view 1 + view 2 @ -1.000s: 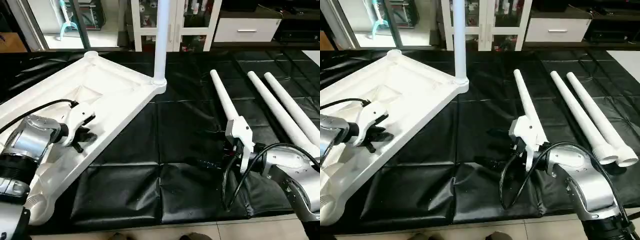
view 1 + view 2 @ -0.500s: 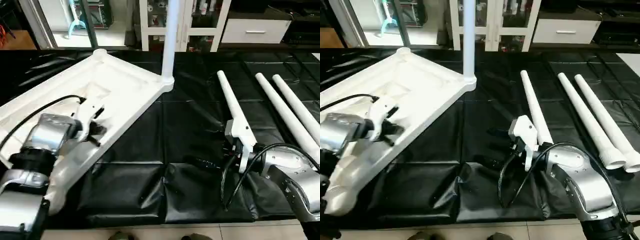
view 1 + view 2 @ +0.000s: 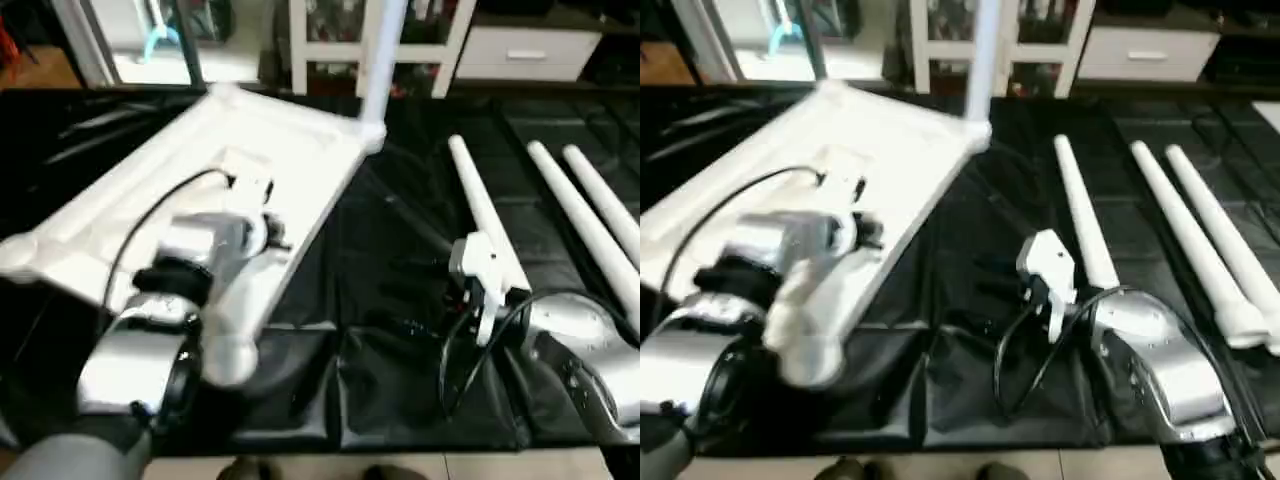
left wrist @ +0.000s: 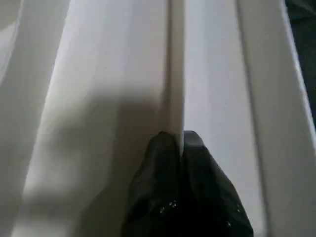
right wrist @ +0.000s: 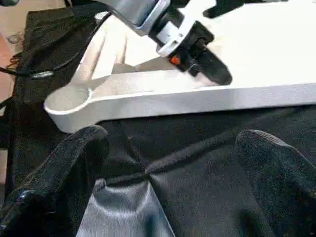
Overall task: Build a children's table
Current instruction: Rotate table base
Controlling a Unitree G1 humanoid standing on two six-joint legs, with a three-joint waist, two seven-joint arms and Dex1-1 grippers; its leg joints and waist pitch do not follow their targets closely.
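Three loose legs [image 3: 590, 225] lie on the black mat [image 3: 400, 300]; left gripper [image 4: 178, 140] pinched shut on a rib of the top [image 3: 290, 150]; right gripper [image 5: 173, 163] wide open, empty.

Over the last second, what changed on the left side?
The left tool shut on a thin rib of the table top underside, and the top has slid and turned on the black mat. Unchanged: right tool open over the mat, one leg upright in its socket, three legs lying loose.

No legible text, label or number anywhere.
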